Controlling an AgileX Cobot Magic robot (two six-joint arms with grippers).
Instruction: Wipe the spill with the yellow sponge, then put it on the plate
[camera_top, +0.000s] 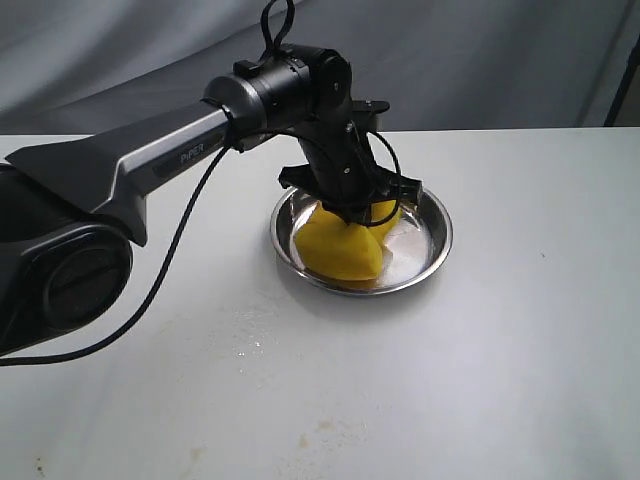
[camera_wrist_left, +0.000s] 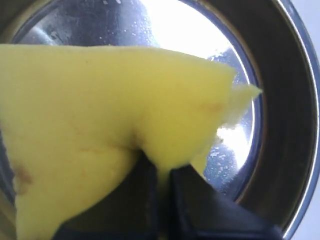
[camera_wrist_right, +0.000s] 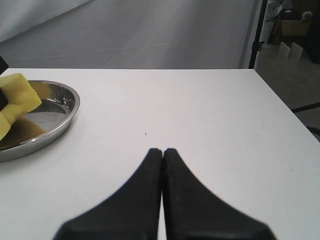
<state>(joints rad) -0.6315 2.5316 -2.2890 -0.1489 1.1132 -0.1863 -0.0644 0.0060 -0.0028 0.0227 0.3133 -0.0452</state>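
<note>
Grey cloth hung behind a white desk (camera_top: 520, 380), and near the middle of the exterior frame sat the stainless-steel plate (camera_top: 432, 252). Over it the left hand (camera_top: 352, 208) reached down from the upper left. Its jaws were pinched narrow on the yellow sponge (camera_top: 342, 250), squeezing the foam into a fold. The sponge's lower edge seemed to rest on the plate's base, inside the rim. The right hand (camera_wrist_right: 162, 152) was raised over bare desk at the right of the frame, well apart from the plate, closed on nothing.

Lower left of the plate a faint wet trace (camera_top: 250, 345) with tiny droplets showed on the desk. No amber puddle was visible, so I judged the wiping done and the release the step in hand.

The risk, as I saw it, was that the compressed foam could spring when freed and cling to the hand, lifting out with the arm, or tip over the rim. A knock against the shallow rim could also skid the light plate.
</note>
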